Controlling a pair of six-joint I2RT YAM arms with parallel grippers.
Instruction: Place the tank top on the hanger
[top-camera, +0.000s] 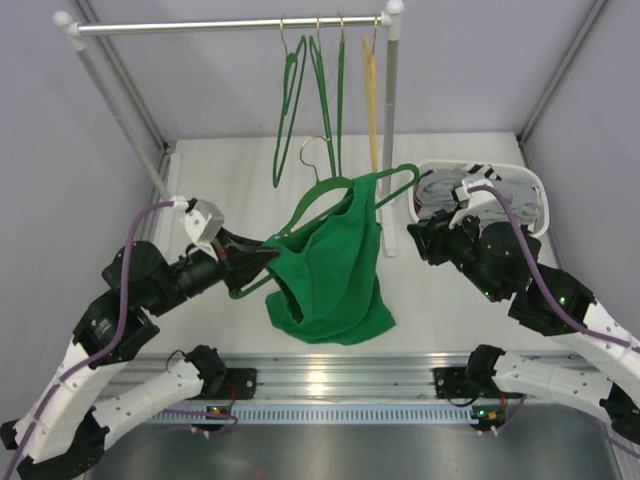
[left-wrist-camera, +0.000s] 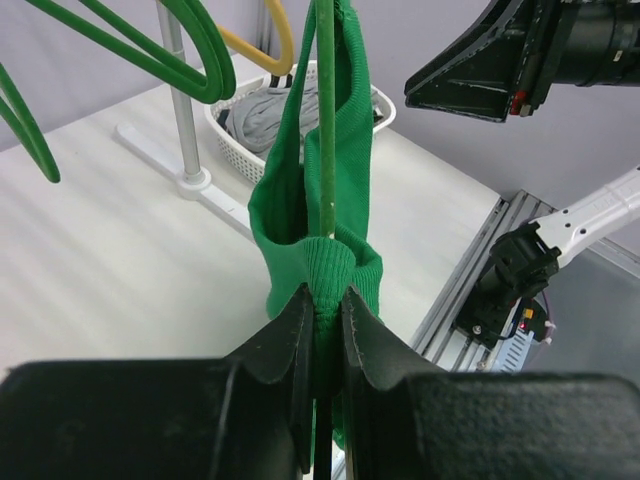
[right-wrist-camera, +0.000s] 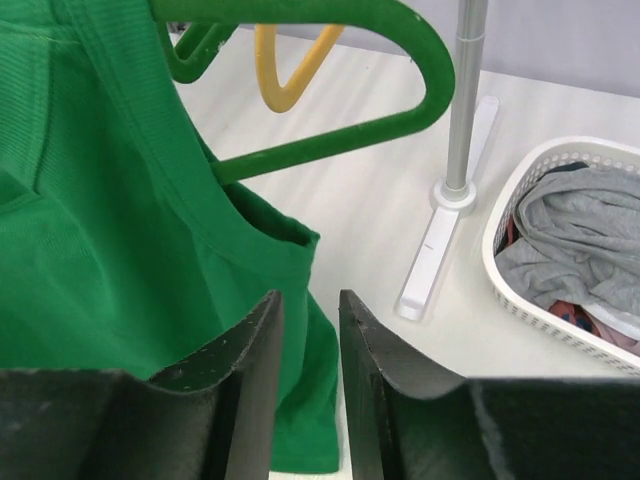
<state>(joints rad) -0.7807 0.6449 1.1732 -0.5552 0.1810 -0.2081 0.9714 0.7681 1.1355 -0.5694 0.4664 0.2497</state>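
Pinching the hanger (top-camera: 396, 172) and tank top (top-camera: 330, 285) together, the left gripper (left-wrist-camera: 322, 300) aims the hanger's length toward the near right gripper (right-wrist-camera: 310, 305), slightly parted, empty.

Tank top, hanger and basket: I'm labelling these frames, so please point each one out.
tank top (top-camera: 335, 270), top view, middle of its hanging body.
hanger (right-wrist-camera: 330, 146), right wrist view, its lower bar.
basket (top-camera: 510, 168), top view, its far rim.

Behind-left of the tank top (top-camera: 335, 270): bare surface (top-camera: 230, 170), room to pass. Right of the tank top: narrow lane only, hemmed by the rack post (top-camera: 390, 120) and, beyond it, the laundry basket (top-camera: 520, 172). Above and behind the tank top: spare hangers (top-camera: 322, 90) dangling in the way.
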